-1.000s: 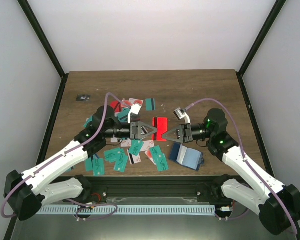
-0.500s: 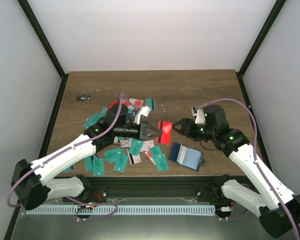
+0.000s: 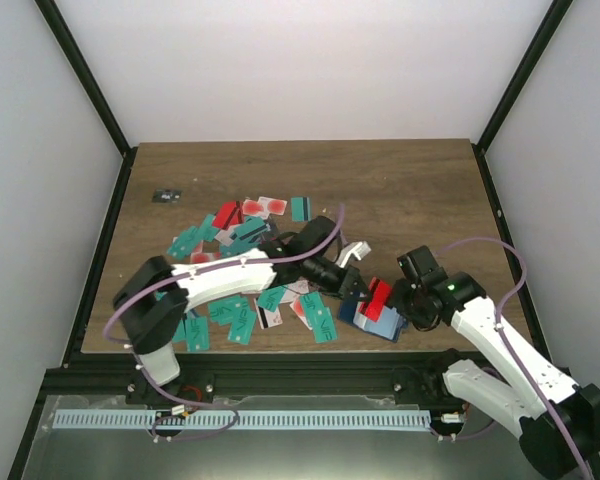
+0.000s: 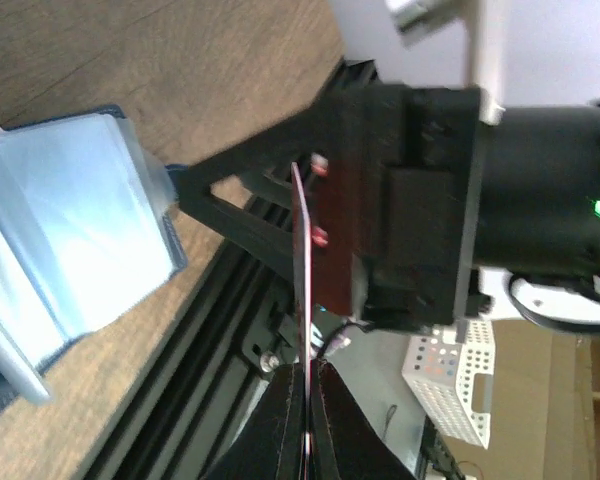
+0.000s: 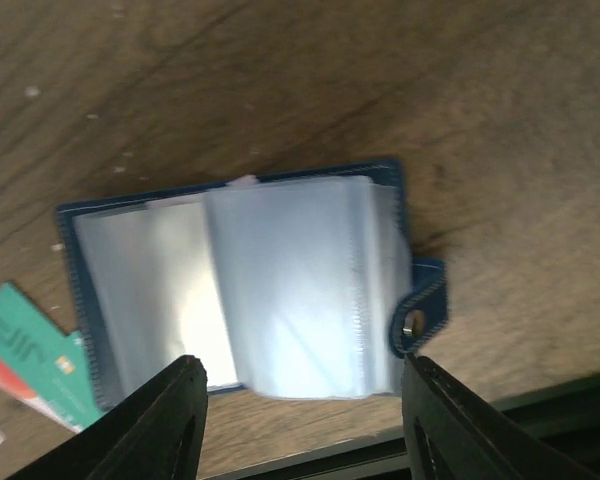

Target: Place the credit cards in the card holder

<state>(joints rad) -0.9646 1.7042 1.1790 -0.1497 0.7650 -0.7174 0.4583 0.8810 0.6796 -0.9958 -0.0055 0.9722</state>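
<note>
Card (image 3: 379, 295), thin red, in clenched left tool (image 4: 307, 372); right tool (image 5: 302, 368) released over glossy-sleeved holder (image 5: 280, 290)

Overhead and both close wrist views share the card holder (image 5: 280, 300).

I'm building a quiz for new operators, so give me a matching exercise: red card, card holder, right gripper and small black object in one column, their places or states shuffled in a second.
1 red card
2 card holder
3 right gripper
4 small black object

A lying open on the table
B at the far left, alone
C pinched in the left gripper
D open above the card holder

Pairs: 1-C, 2-A, 3-D, 4-B
</note>
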